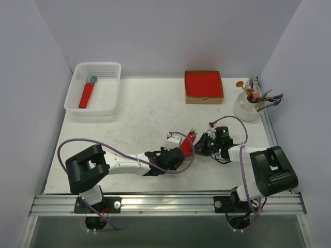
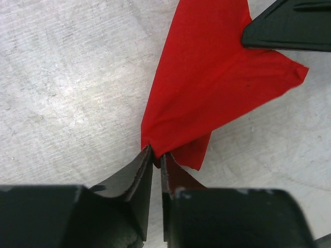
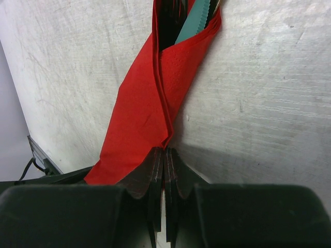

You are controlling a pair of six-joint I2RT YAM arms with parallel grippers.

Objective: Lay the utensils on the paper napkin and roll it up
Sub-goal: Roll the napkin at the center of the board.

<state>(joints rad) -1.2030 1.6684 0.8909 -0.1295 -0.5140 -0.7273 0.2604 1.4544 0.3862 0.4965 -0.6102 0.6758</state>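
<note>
**A:** Top external first: the pale surface (image 1: 134, 113), then the left arm (image 1: 129, 164) and right arm (image 1: 239, 153), both stretched toward the near middle. Where's the paper napkin (image 1: 186, 146)?

**B:** Between the two arms, touching both. It's folded loosely round the utensils (image 3: 192, 23). Its long axis runs away from the bases, with the tines at the far end.

**A:** And the jaws?

**B:** The left jaws are narrowed to a slit, pinching the near corner. The right jaws are pressed together on a side fold.

**A:** So rolling goes across that axis?

**B:** I'd judge so. Neither arm is nearer, and the near end flares.
</note>
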